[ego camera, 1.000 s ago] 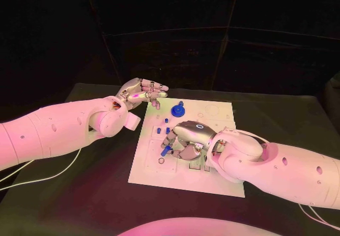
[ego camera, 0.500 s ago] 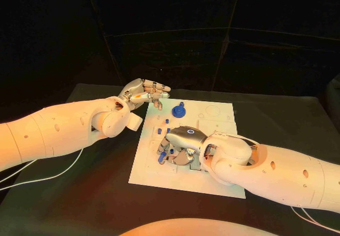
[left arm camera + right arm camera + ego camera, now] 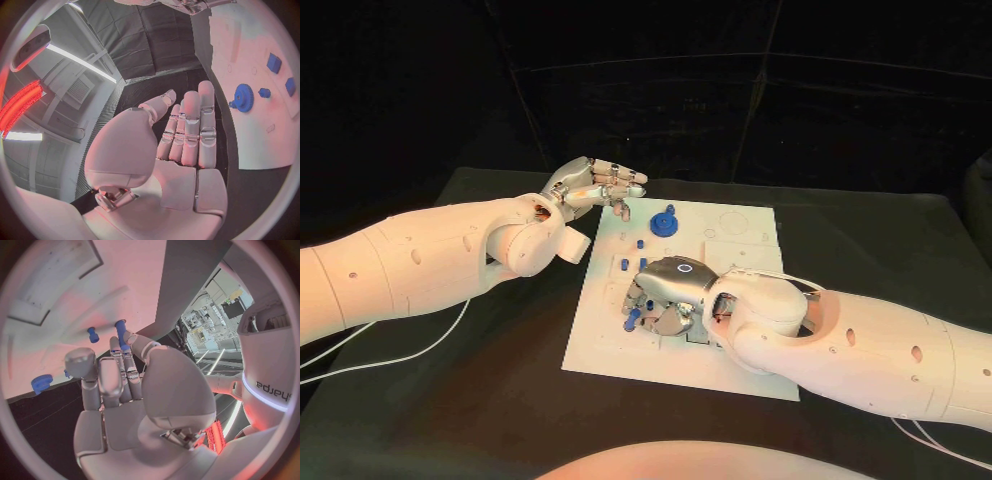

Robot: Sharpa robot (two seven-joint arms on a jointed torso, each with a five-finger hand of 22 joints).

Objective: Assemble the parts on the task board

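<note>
Parts were what the step turned on: the right hand (image 3: 668, 292), low on the left half of the white task board (image 3: 733, 375) at frame centre, pinched a blue peg (image 3: 120, 332) between its fingertips, and I judged it should be kept upright and eased straight down into its hole, not forced. The left hand (image 3: 596, 187), raised off the surface at the board's upper left corner, held nothing, fingers loosely curled. Counted: one board, one blue gear (image 3: 665, 223), roughly five small blue pieces (image 3: 623, 265) beside it, two hands
</note>
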